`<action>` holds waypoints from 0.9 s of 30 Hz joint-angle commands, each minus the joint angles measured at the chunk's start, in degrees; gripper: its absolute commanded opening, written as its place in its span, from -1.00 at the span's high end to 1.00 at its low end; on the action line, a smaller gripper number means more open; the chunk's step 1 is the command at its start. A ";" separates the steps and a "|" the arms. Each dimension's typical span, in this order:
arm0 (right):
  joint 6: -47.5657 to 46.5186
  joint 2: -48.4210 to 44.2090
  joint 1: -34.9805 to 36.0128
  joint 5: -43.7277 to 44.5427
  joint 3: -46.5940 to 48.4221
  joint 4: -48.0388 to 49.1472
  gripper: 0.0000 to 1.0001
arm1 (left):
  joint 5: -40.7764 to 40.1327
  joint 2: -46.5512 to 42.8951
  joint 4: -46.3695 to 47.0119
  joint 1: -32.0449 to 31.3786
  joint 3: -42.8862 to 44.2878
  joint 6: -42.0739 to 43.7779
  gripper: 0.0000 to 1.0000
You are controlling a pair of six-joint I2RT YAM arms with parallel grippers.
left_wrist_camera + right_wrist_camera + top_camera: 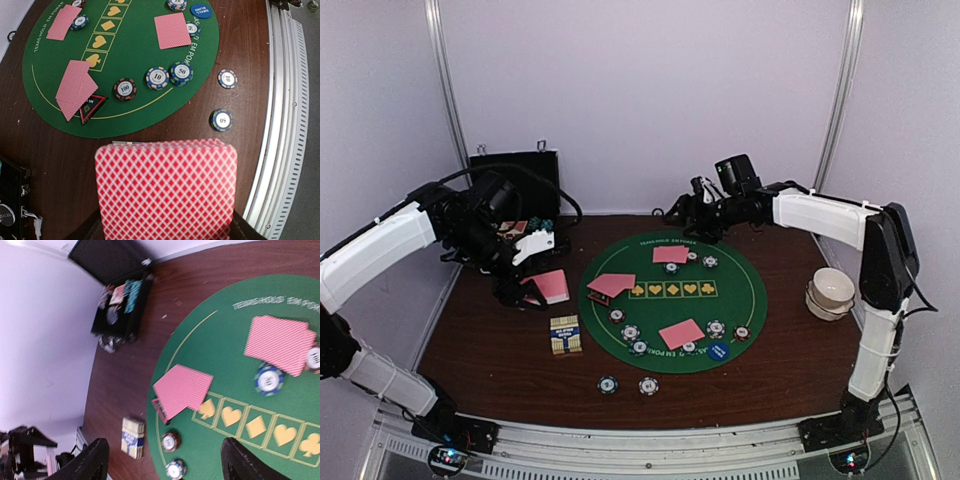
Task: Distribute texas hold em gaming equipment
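My left gripper [166, 232] is shut on a deck of pink-backed playing cards [165, 190], held above the wood left of the green mat [745, 290]; the deck [552, 287] hides its fingers. On the mat lie three small sets of cards [611, 284] [670, 254] [681, 333], several striped poker chips [157, 78], a blue disc [719, 351] and a red-black triangular marker [92, 106]. Two chips [608, 385] [648, 385] sit off the mat near the front. My right gripper [698, 205] [165, 460] hovers open and empty over the mat's far side.
A black hinged case [515, 175] with more chips stands open at the back left. A small yellow-blue card box [565, 334] lies left of the mat. White bowls [831, 292] are stacked at the right. A metal rail [285, 125] runs along the table's near edge.
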 commanded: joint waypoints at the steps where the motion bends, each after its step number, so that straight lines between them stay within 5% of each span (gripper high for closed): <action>1: 5.21 -5.67 6.63 -4.63 -7.49 7.92 -0.62 | 1.81 0.80 1.23 0.13 2.45 -0.71 1.00; 11: 19.21 -9.57 18.30 -10.36 -15.15 23.42 -0.70 | 2.17 1.47 1.22 0.13 2.72 -0.83 1.00; 27: 27.27 2.36 28.00 -11.95 -7.30 37.68 -0.70 | 2.30 2.25 1.21 0.15 4.39 -0.65 1.00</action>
